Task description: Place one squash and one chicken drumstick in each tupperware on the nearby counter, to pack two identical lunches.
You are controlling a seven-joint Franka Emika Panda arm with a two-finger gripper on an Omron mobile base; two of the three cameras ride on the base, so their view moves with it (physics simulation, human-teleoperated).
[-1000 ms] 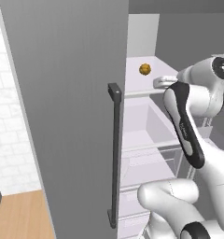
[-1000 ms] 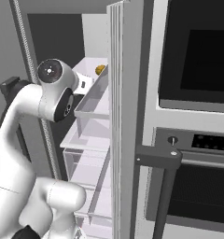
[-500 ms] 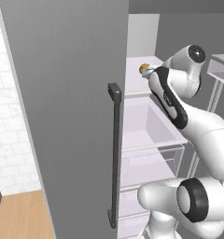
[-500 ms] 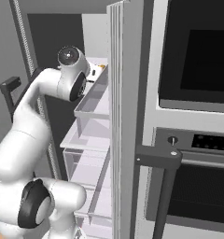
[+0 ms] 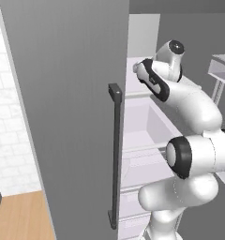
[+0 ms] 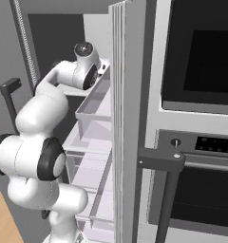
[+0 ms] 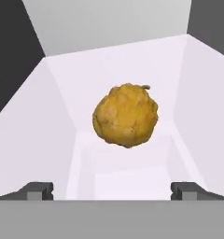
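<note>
Arm reaching into an open fridge to fetch 1 squash. The arm extends past the fridge door, with its dark handle, toward an upper shelf. In the hand view the yellow, lumpy squash sits on that white shelf, directly ahead of the gripper and centred between its 2 fingertips, which stand wide apart at the lower corners of the view. Nothing is held; the squash is clear of both tips, with bare shelf showing between them and it. To the right of the fridge, the right base view shows a wall oven.

Step in hand, as judged: the approach to the 1st pick, with no item yet packed as far as these views show. The next move calls for advancing the hand along its present line until the squash lies between the tips, then closing. The squash is round and lumpy, so a grip across its widest part, near mid-height, would likely hold best; an off-centre close could roll it toward the back of the shelf.
</note>
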